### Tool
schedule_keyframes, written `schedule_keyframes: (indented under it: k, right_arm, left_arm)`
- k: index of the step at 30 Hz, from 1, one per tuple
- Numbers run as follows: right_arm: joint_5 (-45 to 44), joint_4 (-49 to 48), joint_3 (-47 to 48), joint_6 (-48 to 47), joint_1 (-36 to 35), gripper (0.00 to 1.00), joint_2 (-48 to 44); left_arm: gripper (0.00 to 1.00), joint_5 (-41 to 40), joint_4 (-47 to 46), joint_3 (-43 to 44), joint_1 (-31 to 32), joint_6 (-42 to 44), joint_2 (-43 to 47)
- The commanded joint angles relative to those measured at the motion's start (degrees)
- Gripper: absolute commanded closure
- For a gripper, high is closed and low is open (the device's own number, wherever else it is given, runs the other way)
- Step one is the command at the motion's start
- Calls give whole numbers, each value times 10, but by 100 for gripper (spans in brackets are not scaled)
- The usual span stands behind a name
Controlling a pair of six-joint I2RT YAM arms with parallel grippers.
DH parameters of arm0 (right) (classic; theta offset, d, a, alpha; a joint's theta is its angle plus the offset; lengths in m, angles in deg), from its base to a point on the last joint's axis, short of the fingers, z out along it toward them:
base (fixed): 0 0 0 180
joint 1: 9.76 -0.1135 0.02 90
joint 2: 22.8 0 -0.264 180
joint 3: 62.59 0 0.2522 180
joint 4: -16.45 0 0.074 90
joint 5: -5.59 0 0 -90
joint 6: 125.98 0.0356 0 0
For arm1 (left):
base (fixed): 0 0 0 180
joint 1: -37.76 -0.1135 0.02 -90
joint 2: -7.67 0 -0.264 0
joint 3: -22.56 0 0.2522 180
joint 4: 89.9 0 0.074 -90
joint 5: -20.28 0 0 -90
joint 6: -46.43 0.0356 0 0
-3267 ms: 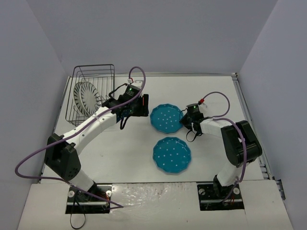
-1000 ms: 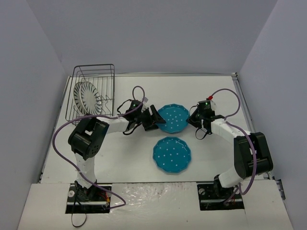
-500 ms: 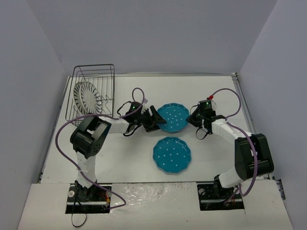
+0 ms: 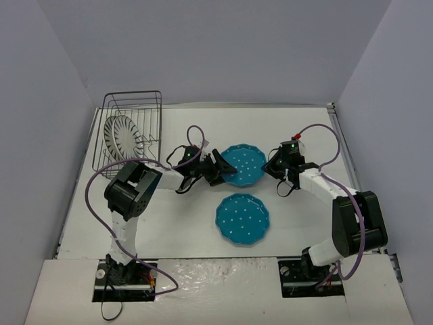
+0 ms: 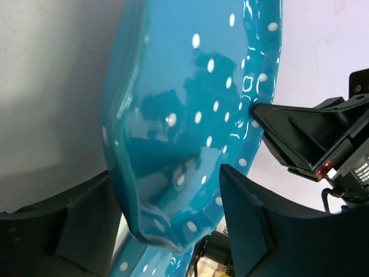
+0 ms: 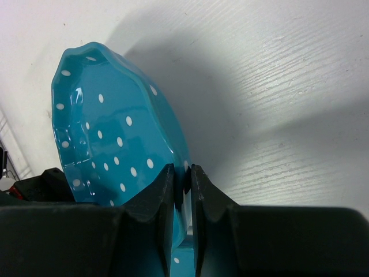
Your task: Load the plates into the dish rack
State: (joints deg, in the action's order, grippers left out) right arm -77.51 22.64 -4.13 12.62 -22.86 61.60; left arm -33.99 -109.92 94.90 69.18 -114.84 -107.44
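A teal dotted plate (image 4: 245,165) is tilted up off the table between both grippers. My right gripper (image 4: 271,168) is shut on its right rim; in the right wrist view its fingers (image 6: 167,190) pinch the rim of the plate (image 6: 109,138). My left gripper (image 4: 218,168) is open with the plate's left rim (image 5: 190,86) between its widely spread fingers (image 5: 253,225). A second teal plate (image 4: 242,218) lies flat on the table nearer the arms. The black wire dish rack (image 4: 132,108) at the far left holds two white striped plates (image 4: 122,139) upright.
The right gripper's black body (image 5: 311,138) shows beyond the plate in the left wrist view. Purple cables loop over both arms. Grey walls enclose the white table (image 4: 304,128) on three sides.
The left gripper has come from beside the rack to the far plate's left rim. The right gripper has tilted that plate up and shifted it slightly right. Little has moved in the last second.
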Motion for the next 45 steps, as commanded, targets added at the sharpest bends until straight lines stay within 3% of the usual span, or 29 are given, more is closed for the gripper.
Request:
schedule_keyframes:
  k: [1, 11, 23, 28, 35, 38, 39, 40, 45]
  right_arm:
    - [33, -90, 41, 31, 1, 100, -49]
    - [33, -90, 43, 31, -3, 100, -48]
    - [31, -95, 32, 31, -5, 100, -48]
    - [33, -97, 25, 32, -6, 100, -50]
    - [29, -97, 10, 27, -9, 100, -67]
    - [23, -95, 5, 25, -12, 100, -77]
    - [21, -92, 5, 22, -12, 94, -81]
    - [19, -86, 6, 19, -12, 81, -83]
    - [11, -63, 18, 6, -13, 47, -91]
  left_arm:
    - [42, 24, -130, -1, 0, -57, -12]
    - [47, 32, -247, -13, 3, -121, -43]
    - [63, 26, -346, -23, 3, -171, -61]
    - [76, 18, -368, -27, 3, -177, -61]
    - [100, 24, -335, -8, 5, -136, -33]
    - [100, 31, -276, 17, 7, -83, -4]
    - [100, 34, -252, 25, 8, -65, 6]
    - [100, 36, -219, 33, 9, -47, 14]
    - [100, 26, -73, 76, 9, 67, 70]
